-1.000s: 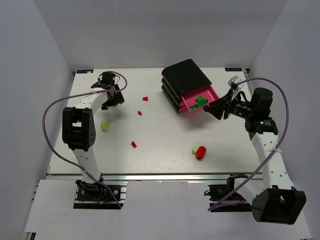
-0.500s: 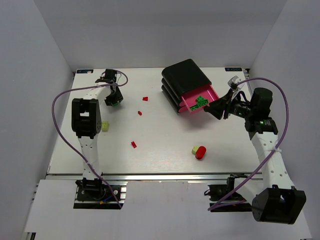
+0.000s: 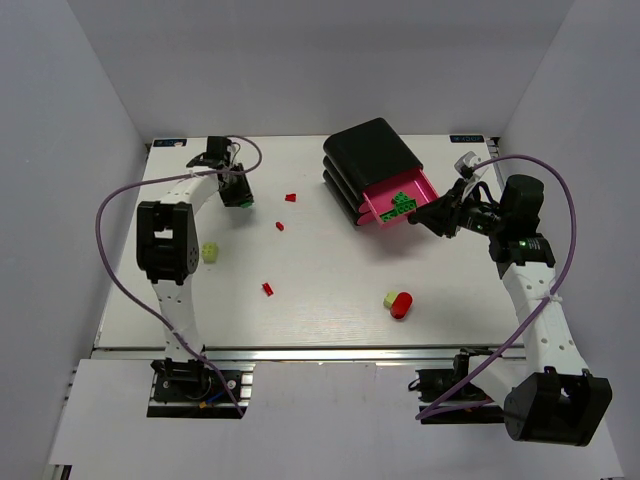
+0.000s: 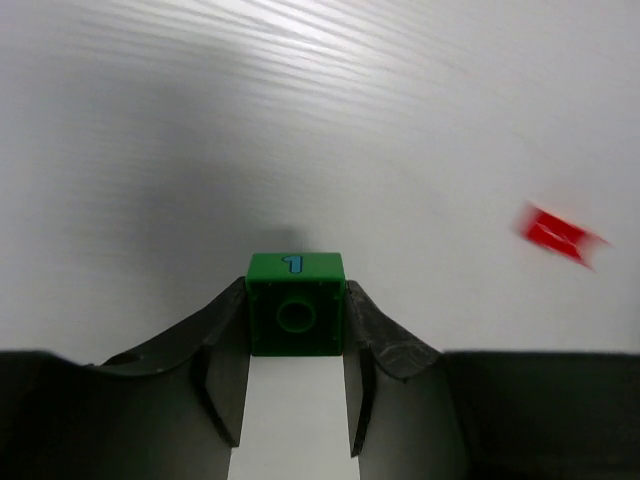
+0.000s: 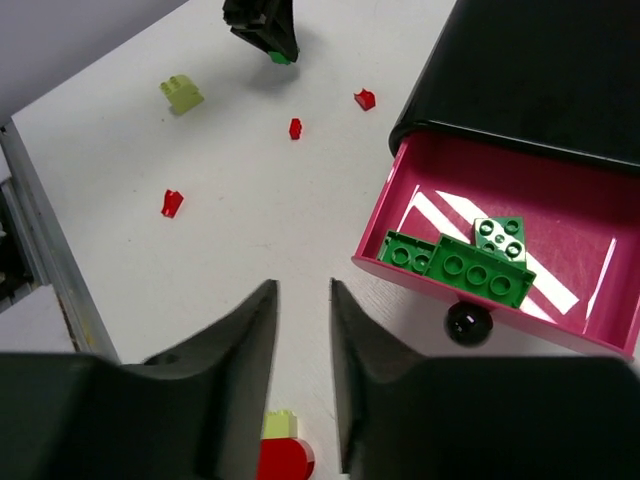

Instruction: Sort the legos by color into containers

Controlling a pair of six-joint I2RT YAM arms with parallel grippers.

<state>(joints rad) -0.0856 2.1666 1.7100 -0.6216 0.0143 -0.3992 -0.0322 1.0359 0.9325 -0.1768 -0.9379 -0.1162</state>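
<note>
My left gripper [image 3: 241, 194] is shut on a small dark green lego [image 4: 296, 305] marked "1", held just above the table at the far left. It also shows in the right wrist view [image 5: 268, 35]. The black cabinet [image 3: 368, 150] stands at the back right with one pink drawer [image 3: 423, 187] pulled out. That drawer holds green legos [image 5: 470, 265]. My right gripper [image 3: 440, 215] hovers by the drawer's knob [image 5: 469, 322], jaws slightly apart and empty. Red legos [image 3: 291, 198] [image 3: 281, 226] [image 3: 267, 289] and a yellow-green lego [image 3: 210, 252] lie loose on the table.
A red piece joined to a yellow-green lego [image 3: 397, 302] lies at the front middle, below my right fingers in the right wrist view [image 5: 283, 455]. A blurred red lego [image 4: 556, 235] lies to the right of my left gripper. White walls enclose the table [image 3: 330, 330].
My left gripper has shifted a little to the right with the green lego, and the left arm's elbow has swung. The right arm has barely moved.
</note>
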